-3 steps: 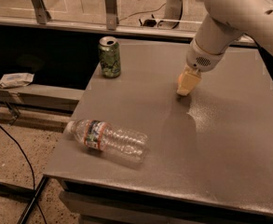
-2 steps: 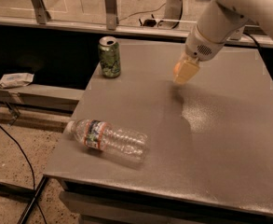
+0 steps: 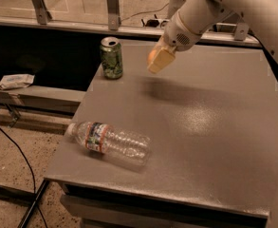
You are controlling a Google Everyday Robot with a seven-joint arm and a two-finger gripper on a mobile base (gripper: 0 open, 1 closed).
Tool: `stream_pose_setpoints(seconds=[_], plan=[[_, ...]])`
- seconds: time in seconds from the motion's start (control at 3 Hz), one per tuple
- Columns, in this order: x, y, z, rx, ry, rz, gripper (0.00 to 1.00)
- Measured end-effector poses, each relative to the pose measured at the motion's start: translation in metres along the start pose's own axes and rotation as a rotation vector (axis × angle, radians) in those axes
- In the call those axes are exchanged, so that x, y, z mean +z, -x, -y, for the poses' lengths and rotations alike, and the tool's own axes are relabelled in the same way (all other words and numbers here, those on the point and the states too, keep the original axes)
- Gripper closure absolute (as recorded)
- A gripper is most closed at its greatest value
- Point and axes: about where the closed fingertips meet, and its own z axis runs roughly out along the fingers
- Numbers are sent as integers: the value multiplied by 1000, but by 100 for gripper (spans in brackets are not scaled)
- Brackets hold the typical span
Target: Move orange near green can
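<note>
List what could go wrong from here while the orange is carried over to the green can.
1. The hand, raised above the table just right of the green can, grips the orange with only a sliver showing; a slip would drop it, and it might roll.
2. The green can stands upright near the table's back left corner; coming in too low or too far could knock it over or off the edge.

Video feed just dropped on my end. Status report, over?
End effector aloft near green can, shut on orange. Plastic water bottle lying by front edge, off the path.
</note>
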Motion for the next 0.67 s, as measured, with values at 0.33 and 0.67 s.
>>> stream_pose_setpoints(seconds=[0.33, 0.67], plan=[[28, 12, -5, 28, 3, 31, 100], [52, 15, -7, 54, 6, 25, 82]])
